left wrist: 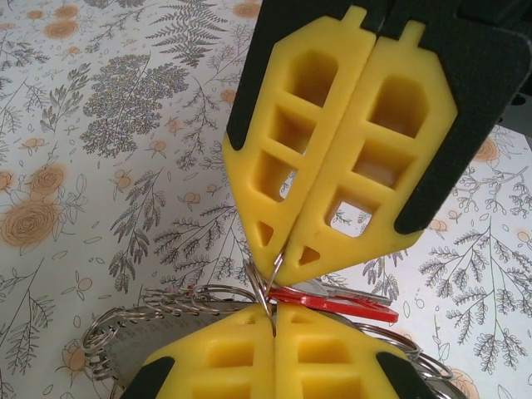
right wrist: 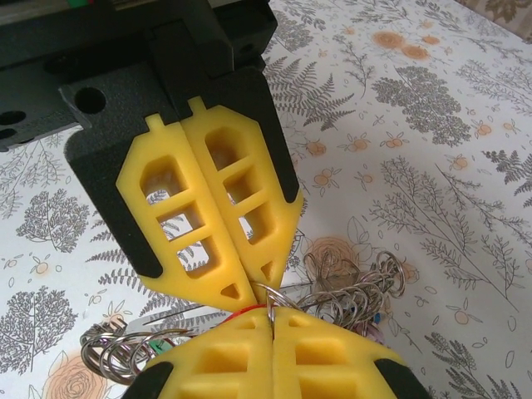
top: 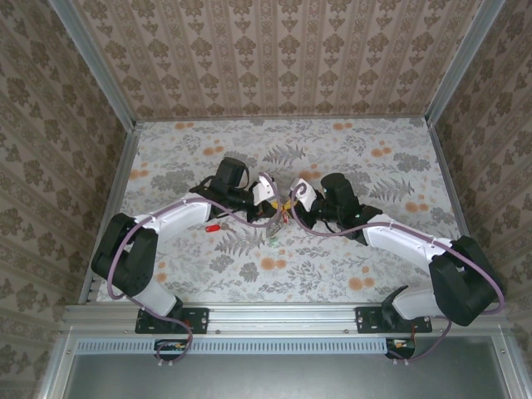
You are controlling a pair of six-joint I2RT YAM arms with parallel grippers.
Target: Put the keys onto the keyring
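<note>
Left hand (left wrist: 278,264) and right hand (right wrist: 259,293) meet tip to tip mid-tabletop (top: 349,274), both clamped on thin keyring (right wrist: 353,287) wire, its coils half hidden, red key (left wrist: 349,306) partly behind them.

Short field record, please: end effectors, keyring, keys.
left end effector: shut, pinching a thin wire of the keyring
right end effector: shut on the same wire, tip to tip with the left
red key: beside the tips, under the wire
loose red key: on the table, near the left arm
green key: hanging from the keyring, nearer the bases
</note>
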